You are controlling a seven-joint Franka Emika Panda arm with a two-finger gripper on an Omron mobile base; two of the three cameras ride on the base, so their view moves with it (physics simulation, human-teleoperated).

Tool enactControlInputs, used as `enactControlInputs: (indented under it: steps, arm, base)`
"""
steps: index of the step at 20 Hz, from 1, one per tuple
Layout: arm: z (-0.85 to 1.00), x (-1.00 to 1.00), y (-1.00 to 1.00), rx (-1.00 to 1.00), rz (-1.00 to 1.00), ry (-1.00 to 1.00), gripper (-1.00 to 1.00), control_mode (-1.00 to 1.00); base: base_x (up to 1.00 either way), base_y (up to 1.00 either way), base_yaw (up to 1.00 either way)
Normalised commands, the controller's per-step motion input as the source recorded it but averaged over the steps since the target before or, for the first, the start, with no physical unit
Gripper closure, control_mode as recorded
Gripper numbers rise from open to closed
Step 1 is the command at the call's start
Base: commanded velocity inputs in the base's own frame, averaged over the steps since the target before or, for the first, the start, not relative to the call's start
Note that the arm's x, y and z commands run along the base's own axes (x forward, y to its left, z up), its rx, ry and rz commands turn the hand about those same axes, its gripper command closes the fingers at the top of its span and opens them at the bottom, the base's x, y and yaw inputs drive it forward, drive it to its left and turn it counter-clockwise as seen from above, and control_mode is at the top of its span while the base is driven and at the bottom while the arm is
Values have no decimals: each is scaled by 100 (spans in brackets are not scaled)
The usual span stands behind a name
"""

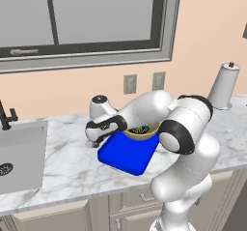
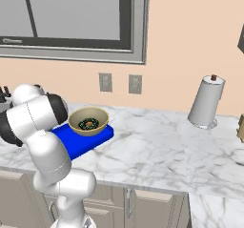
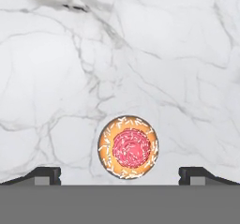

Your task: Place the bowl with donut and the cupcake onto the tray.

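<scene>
The tan bowl (image 2: 88, 121) stands on the far end of the blue tray (image 2: 76, 143), with the dark sprinkled donut (image 2: 88, 123) inside it. In the left base view the arm hides part of the bowl (image 1: 140, 132) on the tray (image 1: 126, 156). My gripper (image 1: 91, 140) hangs low over the marble counter, just left of the tray. In the hand view the cupcake (image 3: 127, 147) appears from above as a tan ring with a pink sprinkled centre. It stands on the counter between the fingertips of my open gripper (image 3: 120, 174), which are wide apart and not touching it.
A sink (image 1: 19, 152) with a dark faucet (image 1: 5, 116) lies at the left. A paper towel roll (image 2: 206, 100) stands at the back right against the wall. Two wall outlets (image 1: 130, 83) sit under the window. The counter's front edge runs close to the tray.
</scene>
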Motion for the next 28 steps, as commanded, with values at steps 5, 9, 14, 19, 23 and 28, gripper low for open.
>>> enactControlInputs:
  steps: [5, 9, 14, 19, 23, 28]
  arm:
    - [-12, 7, 1, 0, 0, 1, -100, -100]
    - [-5, 6, 1, 0, 0, 4, -100, -100]
    - [-6, 10, 6, 0, 0, 4, -100, -100]
    - [-8, 6, 6, 0, 0, 4, -100, -100]
    - [-7, 0, 6, 0, 0, 5, -100, -100]
    - [-11, 3, 0, 0, 0, 1, -100, -100]
  base:
    - [0, 0, 0]
    - [0, 0, 0]
    - [0, 0, 0]
    - [0, 0, 0]
    - [0, 0, 0]
    - [0, 0, 0]
